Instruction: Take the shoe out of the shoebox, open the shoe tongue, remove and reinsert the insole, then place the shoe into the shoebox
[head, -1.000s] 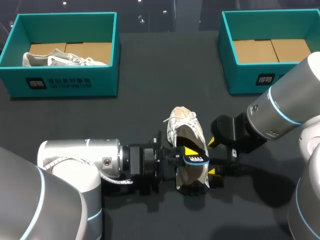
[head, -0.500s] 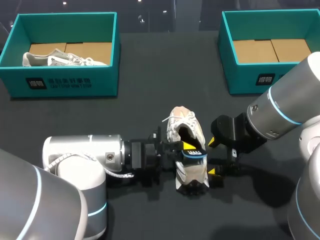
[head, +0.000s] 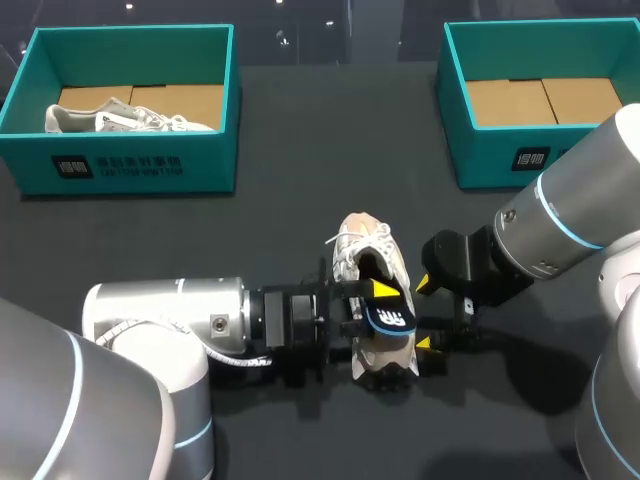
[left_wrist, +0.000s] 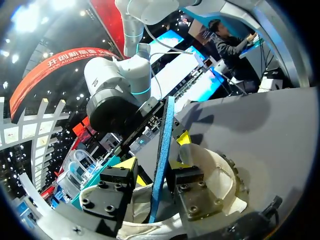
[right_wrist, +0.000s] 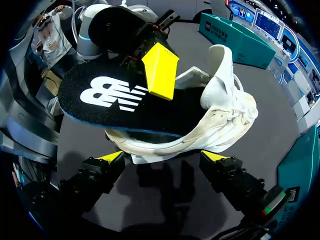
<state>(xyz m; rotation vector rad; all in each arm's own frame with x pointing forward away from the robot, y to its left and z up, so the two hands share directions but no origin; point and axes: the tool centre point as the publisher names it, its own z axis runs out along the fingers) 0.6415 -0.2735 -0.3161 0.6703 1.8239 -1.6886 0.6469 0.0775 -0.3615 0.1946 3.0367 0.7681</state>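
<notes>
- Step one is done: the white sneaker (head: 365, 250) is out of the box and sits on the black table (head: 300, 120), near the middle, toe pointing to the far side.
- The tongue (right_wrist: 220, 75) stands up off the opening, so you can count that step as done too.
- Your left gripper (head: 383, 295) is clamped on the insole (head: 395, 320), one yellow finger on top and one below.
- The insole's heel end is lifted clear of the shoe, and its front end goes down into the opening under the tongue.
- So you're mid-insole. These views alone don't say whether it is coming out or going back in.
- Your right gripper (head: 425, 313) waits with its fingers spread, just beside the sneaker's right side. It holds nothing, and you can't tell whether the tips touch the sole.
- Left to do, as I judge it: seat the insole flat inside, let go of it, then lift the sneaker into a shoebox.
- The left shoebox (head: 130, 165), far left, already holds a second sneaker (head: 120, 118).
- The right shoebox (head: 490, 160), far right, shows its cardboard floor.
- Both boxes are well apart from the shoe, so the carry is not yet begun.
</notes>
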